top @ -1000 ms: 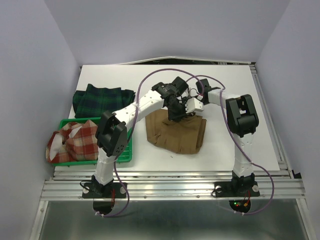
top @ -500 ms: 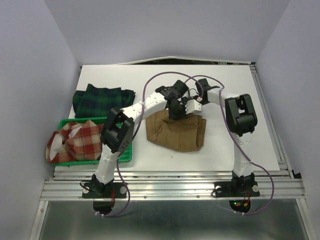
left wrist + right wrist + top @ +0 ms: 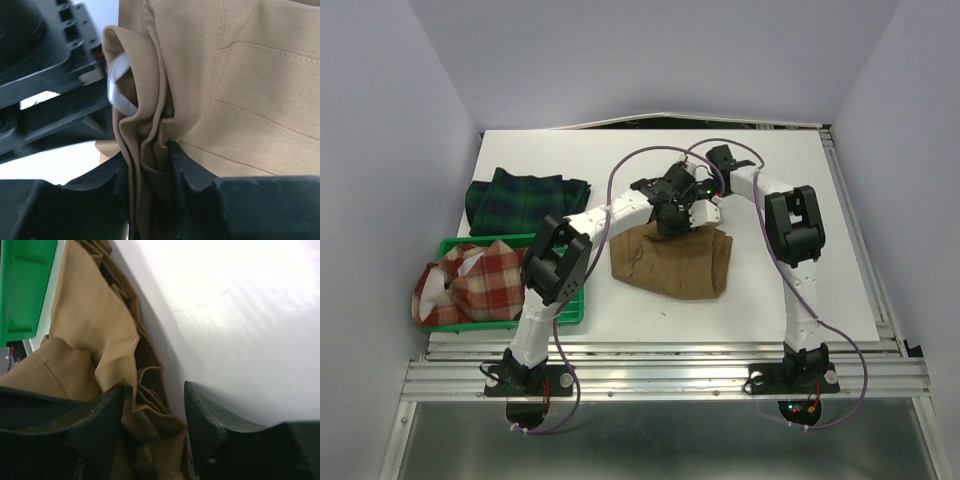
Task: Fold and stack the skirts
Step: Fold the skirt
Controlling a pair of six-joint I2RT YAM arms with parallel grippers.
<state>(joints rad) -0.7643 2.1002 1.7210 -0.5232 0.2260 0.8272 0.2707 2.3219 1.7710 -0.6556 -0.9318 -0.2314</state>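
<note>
White tabletop [image 3: 800, 270], enclosed by lavender walls [image 3: 400, 120], viewed from above. The tan pleated skirt [image 3: 672, 262] lies near the middle of the tabletop, partly folded, with its far edge gathered up where the two hands meet. The left hand [image 3: 147, 165] is clamped on a bunched ridge of the tan cloth, and both of its fingers press against the fabric. The right hand [image 3: 152, 395] stands just beside it with fingers apart. Folds of the same cloth lie between them against one finger, while the other finger is next to bare tabletop. The dark tartan skirt [image 3: 520, 198] lies at the far left. The red plaid skirt [image 3: 470, 282] sits crumpled in a green tray [image 3: 520, 322] at the near left, overhanging its left rim.
</note>
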